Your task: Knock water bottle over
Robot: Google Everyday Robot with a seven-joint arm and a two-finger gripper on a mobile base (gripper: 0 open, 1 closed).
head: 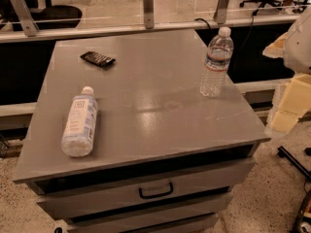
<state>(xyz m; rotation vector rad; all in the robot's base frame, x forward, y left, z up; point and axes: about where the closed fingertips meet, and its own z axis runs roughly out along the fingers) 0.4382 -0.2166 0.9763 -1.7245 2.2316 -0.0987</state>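
Note:
The water bottle [216,62] stands upright near the middle of the right edge of the grey cabinet top [146,106]. It is clear and ribbed, with a white cap and a narrow blue-red label band. My gripper [286,108] shows as pale yellowish-white parts at the right edge of the view, off the cabinet's right side. It is to the right of the bottle, a little lower in the view, and apart from it.
A smoother bottle [79,123] with a large white-and-blue label lies on its side at the front left. A dark snack packet [97,59] lies at the back left. A railing with glass panels [146,28] runs behind the cabinet. Drawers [155,191] face the front.

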